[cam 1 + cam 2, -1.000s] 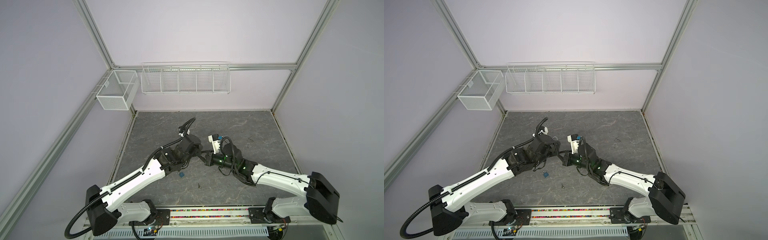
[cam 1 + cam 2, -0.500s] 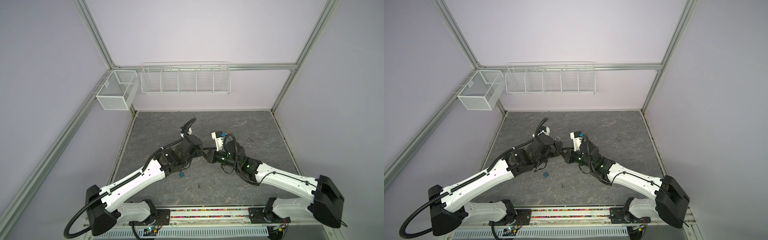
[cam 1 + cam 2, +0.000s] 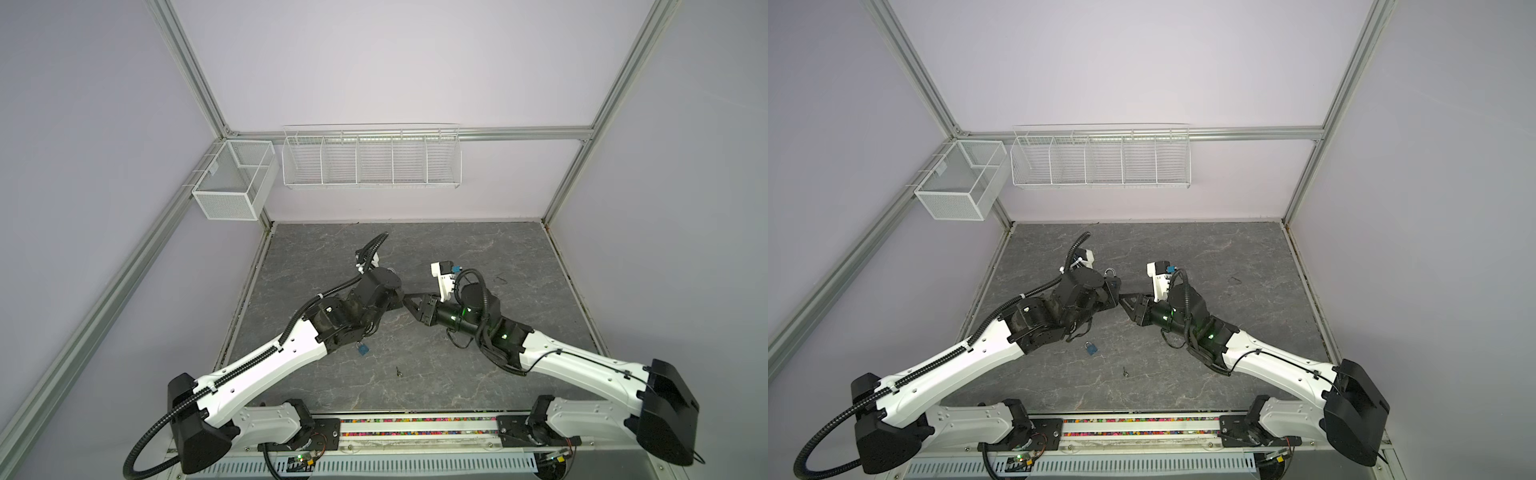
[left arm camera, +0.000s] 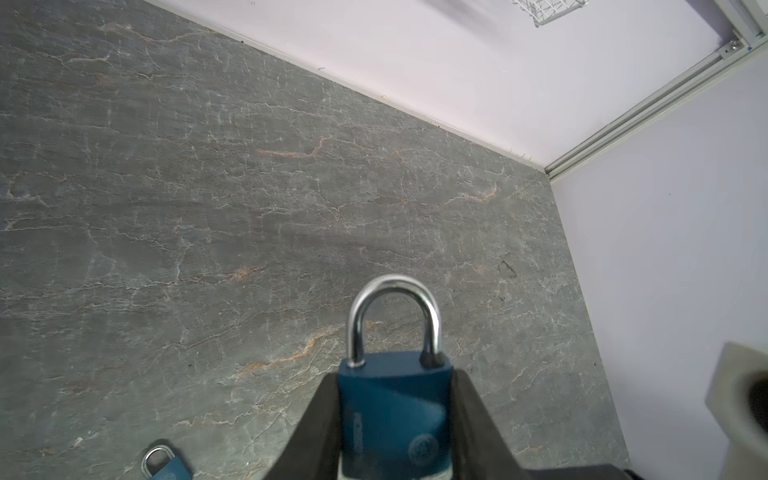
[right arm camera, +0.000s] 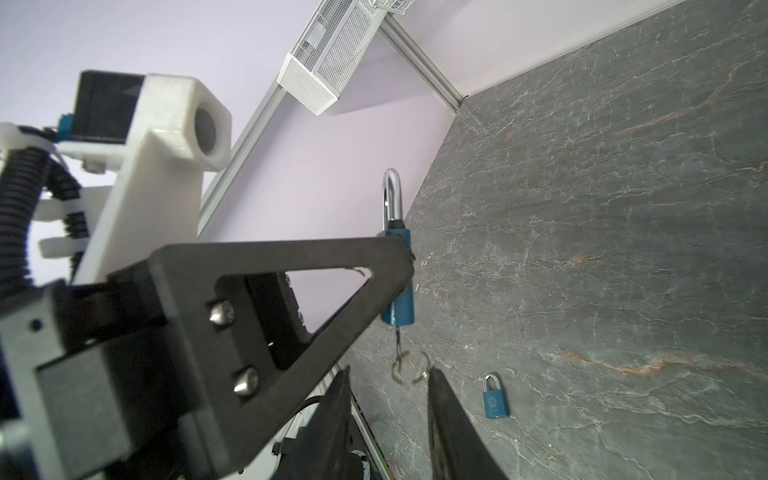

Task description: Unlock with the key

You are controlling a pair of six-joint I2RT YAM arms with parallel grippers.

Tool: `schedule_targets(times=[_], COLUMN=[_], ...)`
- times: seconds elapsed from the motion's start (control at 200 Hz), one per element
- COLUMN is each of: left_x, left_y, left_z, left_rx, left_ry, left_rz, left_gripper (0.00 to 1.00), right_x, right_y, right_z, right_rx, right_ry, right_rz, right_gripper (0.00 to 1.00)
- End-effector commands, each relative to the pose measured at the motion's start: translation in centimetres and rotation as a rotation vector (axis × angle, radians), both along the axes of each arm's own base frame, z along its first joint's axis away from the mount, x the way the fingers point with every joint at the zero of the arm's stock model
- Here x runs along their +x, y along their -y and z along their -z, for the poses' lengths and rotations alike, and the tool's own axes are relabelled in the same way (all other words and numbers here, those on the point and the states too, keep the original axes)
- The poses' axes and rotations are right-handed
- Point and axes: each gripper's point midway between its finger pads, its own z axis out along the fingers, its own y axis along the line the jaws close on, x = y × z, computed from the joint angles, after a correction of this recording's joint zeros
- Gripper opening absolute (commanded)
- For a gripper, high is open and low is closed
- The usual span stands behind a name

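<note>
Padlock (image 4: 392, 407) aloft, clamped in left gripper (image 4: 395, 379). Right gripper (image 3: 1123, 299), at its 4 o'clock in a top view, just spread its jaws off key (image 5: 399, 338). We think it's inserted but unturned.

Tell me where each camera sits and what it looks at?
Top views: one stereo head high over the robot's bases, looking down at the table; left arm and right arm show whole.
Left wrist: on the left arm, looking along the left gripper, shut on the held padlock; its fingers show.
Right wrist: on the right arm, looking past the open right gripper at that padlock and key; the left gripper's finger shows.
Shared: every view shows the small padlock on the table.
</note>
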Motion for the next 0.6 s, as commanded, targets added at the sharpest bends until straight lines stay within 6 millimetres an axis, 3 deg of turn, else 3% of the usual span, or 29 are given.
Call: schedule_targets(times=[0.0, 0.29, 0.595], left_x=[0.4, 0.3, 0.3], left_y=[-0.9, -1.3, -1.2], left_z=[-2.6, -2.9, -2.5], left_rx=[-0.058, -0.077, -0.074], left_ry=[0.055, 0.062, 0.058], left_rz=[-0.047, -0.061, -0.056], left_gripper=[0.00, 0.00, 0.00], right_x=[0.2, -0.1, 0.7], right_y=[-0.7, -2.4, -2.3], right_z=[-1.7, -1.7, -1.2], right_rx=[0.094, 0.090, 0.037], right_ry=[-0.027, -0.003, 0.002], right_rz=[0.010, -0.011, 0.048], right_gripper=[0.32, 0.27, 0.23])
